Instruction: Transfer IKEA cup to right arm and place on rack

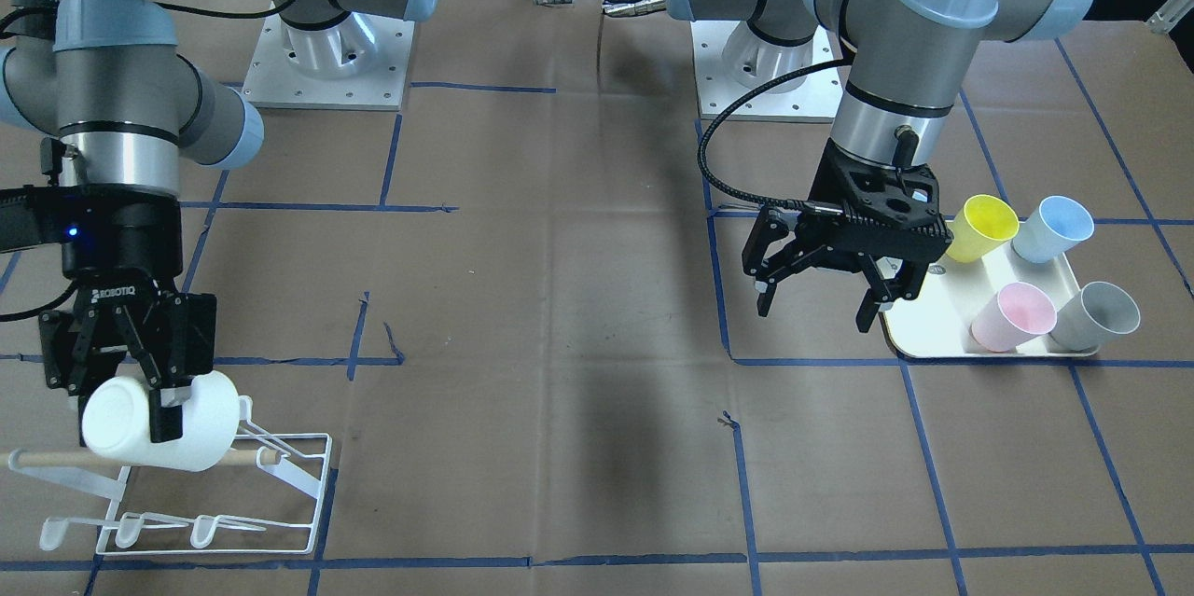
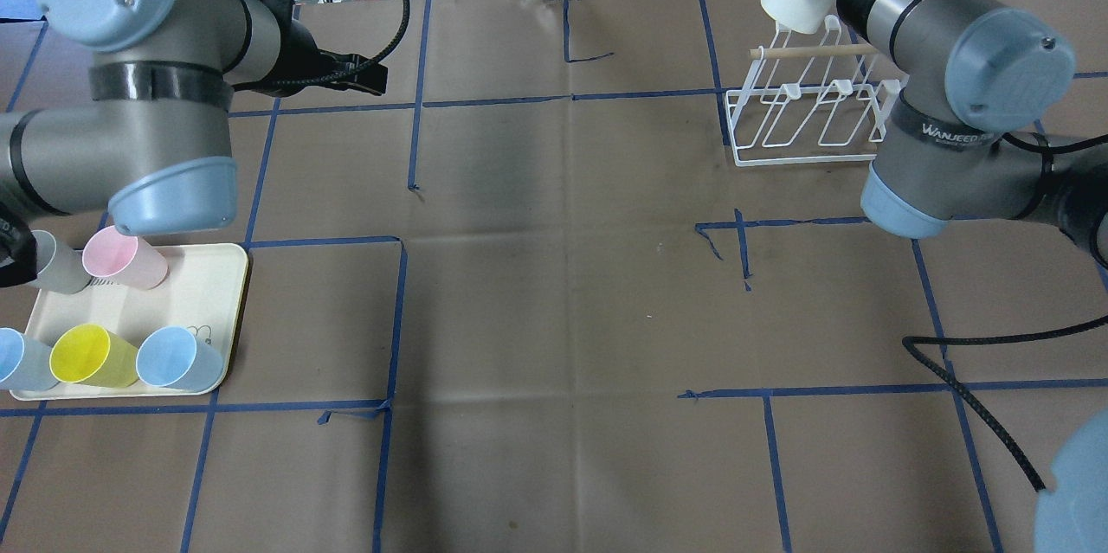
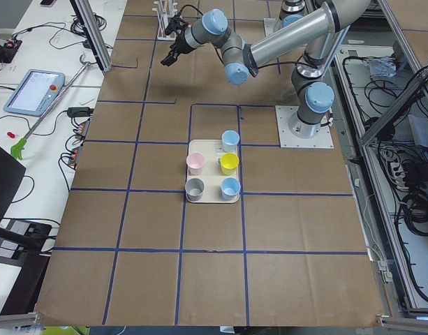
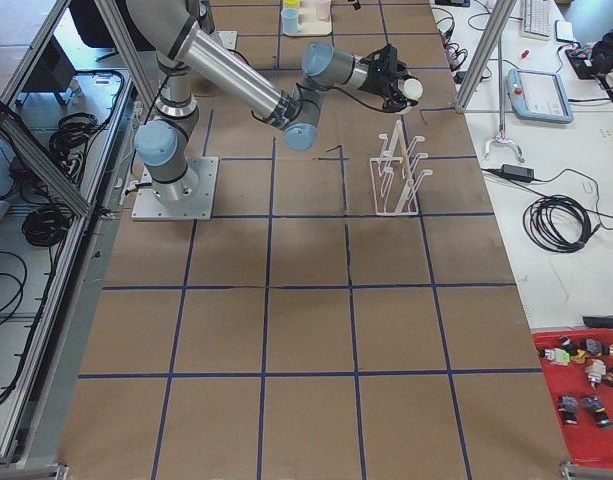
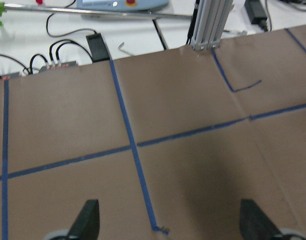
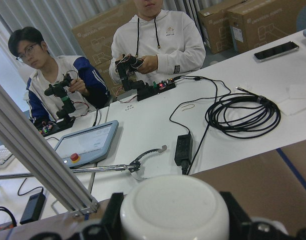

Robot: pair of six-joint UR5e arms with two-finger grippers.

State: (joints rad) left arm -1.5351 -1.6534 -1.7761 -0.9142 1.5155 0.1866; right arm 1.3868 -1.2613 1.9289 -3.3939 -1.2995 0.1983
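My right gripper is shut on a white IKEA cup, which lies on its side at the far end of the white wire rack, over its wooden dowel. I cannot tell whether the cup touches the rack. In the overhead view the cup sits above the rack. The right wrist view shows the cup's base between the fingers. My left gripper is open and empty, hanging beside the tray; its fingertips show over bare table.
A cream tray holds several cups: yellow, blue, pink and grey. Brown paper with blue tape lines covers the table. Operators sit beyond the far edge.
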